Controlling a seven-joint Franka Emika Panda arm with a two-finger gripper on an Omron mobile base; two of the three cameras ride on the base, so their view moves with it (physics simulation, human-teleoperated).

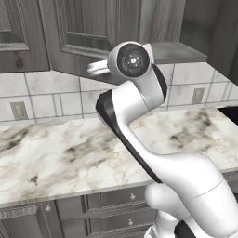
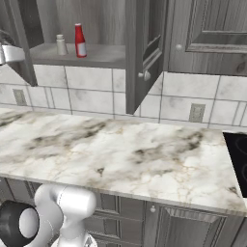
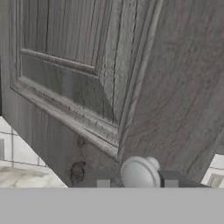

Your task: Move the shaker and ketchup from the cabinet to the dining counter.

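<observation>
The slim red ketchup [image 2: 79, 41] stands upright on the shelf of the open grey-brown cabinet [image 2: 91, 55]. A small pale shaker [image 2: 61, 45] stands just to its left. In the hand view a raised-panel cabinet door [image 3: 78, 74] is very close. Its round pale knob [image 3: 140, 172] sits between my two dark fingers [image 3: 103, 182], and my gripper [image 3: 137, 181] is shut on the knob. From the left base view my gripper [image 1: 96, 68] is at the lower edge of the swung-out door [image 1: 88, 32], left of the shelf [image 1: 179, 52]. The dining counter is out of view.
A marble worktop [image 2: 120, 154] backed by white tiles runs under the cabinet. A black cooktop [image 2: 239, 164] is set into its right end. The cabinet's other door [image 2: 144, 53] hangs open over the worktop. Drawer units with knobs [image 1: 116, 200] lie below.
</observation>
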